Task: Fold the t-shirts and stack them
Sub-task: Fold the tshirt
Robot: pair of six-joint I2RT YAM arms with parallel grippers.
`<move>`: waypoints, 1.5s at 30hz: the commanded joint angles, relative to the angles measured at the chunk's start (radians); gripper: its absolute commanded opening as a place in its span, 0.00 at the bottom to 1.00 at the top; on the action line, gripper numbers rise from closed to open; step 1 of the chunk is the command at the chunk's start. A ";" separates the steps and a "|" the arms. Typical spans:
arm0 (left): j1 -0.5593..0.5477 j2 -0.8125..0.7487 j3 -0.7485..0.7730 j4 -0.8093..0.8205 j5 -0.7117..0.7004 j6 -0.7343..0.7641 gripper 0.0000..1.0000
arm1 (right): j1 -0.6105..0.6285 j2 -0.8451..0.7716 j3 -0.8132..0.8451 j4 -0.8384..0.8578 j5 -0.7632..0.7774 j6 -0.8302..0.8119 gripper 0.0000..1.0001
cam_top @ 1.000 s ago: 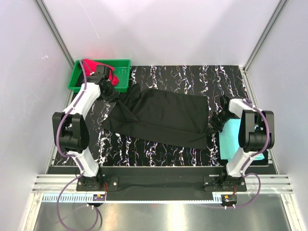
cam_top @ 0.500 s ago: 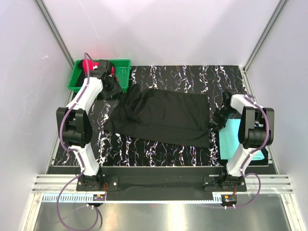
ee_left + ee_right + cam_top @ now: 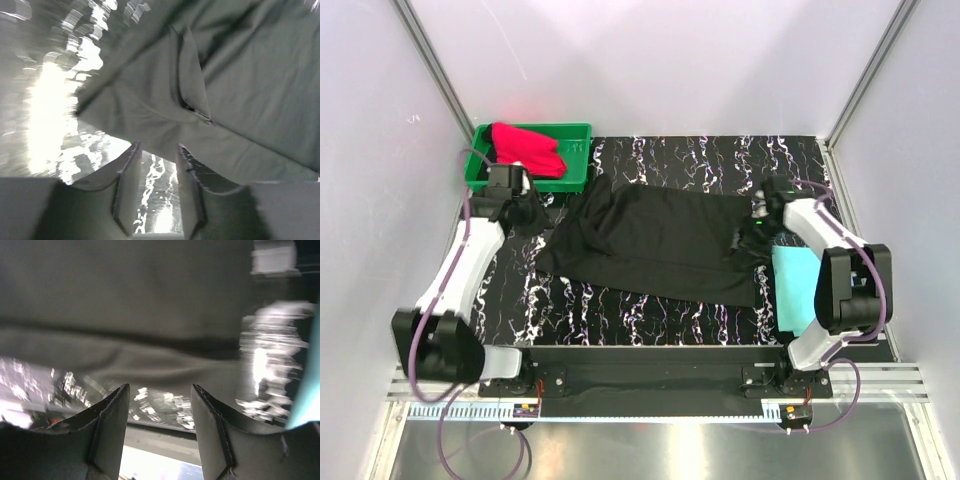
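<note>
The black t-shirt [image 3: 660, 245] lies spread across the middle of the mat, with its left end bunched and creased. A red t-shirt [image 3: 527, 148] sits crumpled in the green tray [image 3: 575, 150]. The turquoise t-shirt [image 3: 798, 288] lies flat at the right, by the right arm. My left gripper [image 3: 528, 213] hovers just off the black shirt's left end. In the left wrist view it [image 3: 157, 150] is open and empty, the shirt's edge [image 3: 225, 100] just beyond its tips. My right gripper [image 3: 752, 234] stands over the shirt's right edge, open and empty [image 3: 160, 390], facing the shirt's hem [image 3: 125, 315].
The green tray stands at the far left corner of the black marbled mat [image 3: 700, 155]. White enclosure walls and metal posts close in the left, right and far sides. A strip of the turquoise cloth [image 3: 312, 390] shows at the right wrist view's edge.
Both grippers have opened and let go of the black shirt. The left arm pulled back from the tray, uncovering the red shirt. The right gripper moved farther up the shirt's right edge.
</note>
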 commanded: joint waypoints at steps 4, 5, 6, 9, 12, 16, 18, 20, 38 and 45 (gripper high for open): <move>0.049 0.200 -0.049 0.183 0.201 0.000 0.28 | 0.187 0.019 -0.013 0.131 -0.150 0.106 0.58; 0.053 0.209 -0.057 0.197 0.198 0.001 0.28 | 0.217 0.023 -0.002 0.130 -0.121 0.106 0.58; 0.064 0.231 -0.069 0.216 0.193 0.004 0.27 | 0.233 0.034 0.007 0.130 -0.112 0.104 0.57; 0.080 0.278 -0.080 0.211 0.206 0.011 0.26 | 0.273 0.060 0.015 0.144 -0.098 0.124 0.57; 0.110 0.277 -0.117 0.208 0.207 -0.017 0.23 | 0.308 0.082 0.004 0.156 -0.073 0.138 0.56; 0.110 0.252 -0.197 0.242 0.178 -0.034 0.24 | 0.354 0.094 -0.010 0.173 -0.054 0.146 0.56; 0.116 0.261 -0.207 0.262 0.175 -0.035 0.24 | 0.371 0.102 -0.010 0.182 -0.052 0.153 0.56; 0.122 0.295 -0.206 0.273 0.176 -0.031 0.24 | 0.380 0.105 -0.007 0.183 -0.047 0.155 0.56; 0.375 0.235 -0.422 0.193 0.106 -0.069 0.21 | 0.388 0.062 -0.109 0.202 0.063 0.181 0.58; 0.414 -0.013 -0.487 0.026 0.017 -0.204 0.23 | 0.388 0.024 -0.160 0.197 0.061 0.210 0.58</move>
